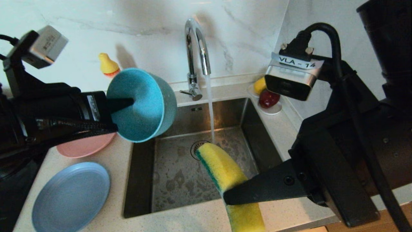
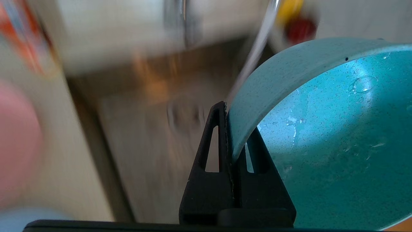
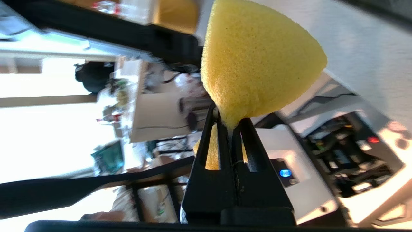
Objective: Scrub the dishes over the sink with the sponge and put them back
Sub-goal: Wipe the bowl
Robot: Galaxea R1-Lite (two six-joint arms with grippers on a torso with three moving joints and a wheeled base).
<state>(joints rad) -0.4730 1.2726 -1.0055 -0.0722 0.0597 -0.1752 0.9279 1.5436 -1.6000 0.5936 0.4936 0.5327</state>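
Observation:
My left gripper point(image 1: 118, 111) is shut on the rim of the teal bowl point(image 1: 145, 103), one finger inside and one outside. The bowl is tipped on its side above the back left corner of the sink point(image 1: 173, 183). In the left wrist view the gripper point(image 2: 233, 129) pinches the wet bowl point(image 2: 322, 135) wall. My right gripper point(image 1: 227, 196) is shut on the yellow sponge point(image 1: 222, 166), held over the sink's front, its green-edged end just below the water stream. The right wrist view shows this gripper point(image 3: 230, 120) squeezing the sponge point(image 3: 257, 61). The pink plate point(image 1: 83, 145) and light-blue plate point(image 1: 70, 196) lie on the counter left of the sink.
The chrome tap point(image 1: 196, 48) runs a thin stream of water point(image 1: 210, 109) down toward the drain point(image 1: 197, 146). A white saucer with fruit point(image 1: 269, 100) sits at the sink's back right corner. A yellow-capped bottle point(image 1: 107, 64) stands by the back wall, behind the bowl.

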